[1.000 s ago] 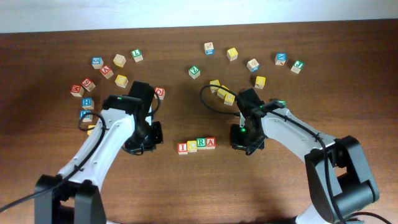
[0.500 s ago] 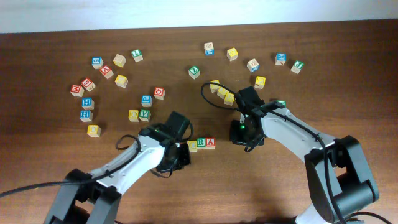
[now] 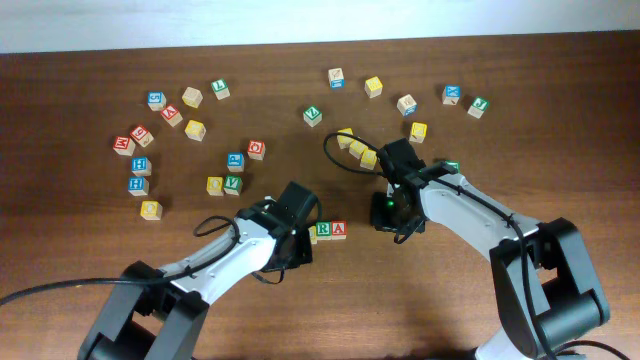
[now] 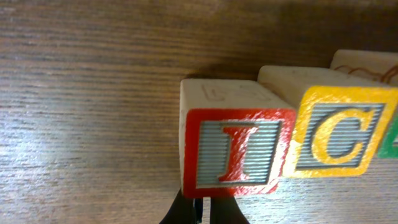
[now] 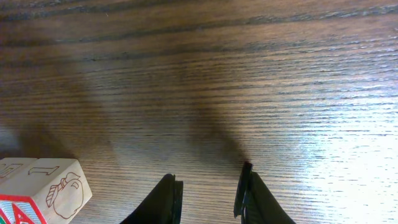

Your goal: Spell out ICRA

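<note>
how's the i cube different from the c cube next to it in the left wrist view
The I cube has a red frame and red letter; the C cube is yellow on both. The I cube ends the row with bare table on one side; the C cube has a cube on each side. Both are wooden, upright and touching.

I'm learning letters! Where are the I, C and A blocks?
I block [image 4: 233,152], left wrist view, on its red-framed front face.
C block [image 4: 339,138], left wrist view, on its yellow-framed front face.
A block [image 3: 339,229], overhead view, on its top face.
</note>
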